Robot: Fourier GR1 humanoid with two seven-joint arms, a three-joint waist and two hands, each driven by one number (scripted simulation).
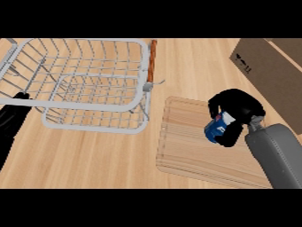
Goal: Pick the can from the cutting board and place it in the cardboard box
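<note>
— Fingers of the black right hand point(235, 106) curl round the small blue can point(216, 127), over the pale wooden cutting board point(186, 146).

— And the brown cardboard box point(277, 80)?

— It stands just beyond the board, at the right edge; the can is outside it.

— What about the other side?

— The black left hand point(6, 122) lies at the left edge with straight fingers, its tip at the rim of the white wire basket point(81, 84) on the light wooden counter point(81, 155).
</note>
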